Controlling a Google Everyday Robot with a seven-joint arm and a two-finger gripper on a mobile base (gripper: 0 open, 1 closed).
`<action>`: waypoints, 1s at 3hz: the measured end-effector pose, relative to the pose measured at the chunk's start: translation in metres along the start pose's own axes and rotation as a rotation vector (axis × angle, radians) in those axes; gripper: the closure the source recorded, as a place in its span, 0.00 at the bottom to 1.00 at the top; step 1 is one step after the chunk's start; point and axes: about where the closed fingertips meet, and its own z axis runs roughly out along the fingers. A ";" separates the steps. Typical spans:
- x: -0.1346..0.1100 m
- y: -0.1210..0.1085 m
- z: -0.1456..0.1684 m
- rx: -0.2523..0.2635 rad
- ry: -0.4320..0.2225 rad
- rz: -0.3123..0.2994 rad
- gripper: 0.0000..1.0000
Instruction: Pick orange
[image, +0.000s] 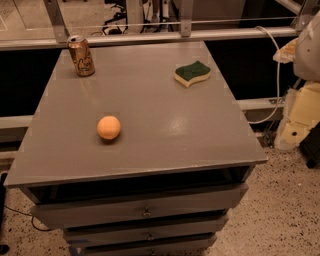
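Note:
The orange (108, 127) is a small round, smooth fruit lying on the grey cabinet top (165, 130), left of the middle and toward the front. Nothing touches it. My gripper (299, 120) is part of the white and cream arm at the right edge of the camera view. It hangs beyond the cabinet's right side, far to the right of the orange and apart from everything on the top.
A gold-brown drinks can (81, 56) stands upright at the back left corner. A green-and-yellow sponge (192, 73) lies at the back right. Drawers (145, 212) run below the front edge. A rail and a white cable (276, 60) are behind and to the right.

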 end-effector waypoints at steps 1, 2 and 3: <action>0.000 0.000 0.000 0.000 0.000 0.000 0.00; -0.008 -0.001 0.008 -0.028 -0.051 0.012 0.00; -0.049 0.001 0.035 -0.095 -0.197 0.007 0.00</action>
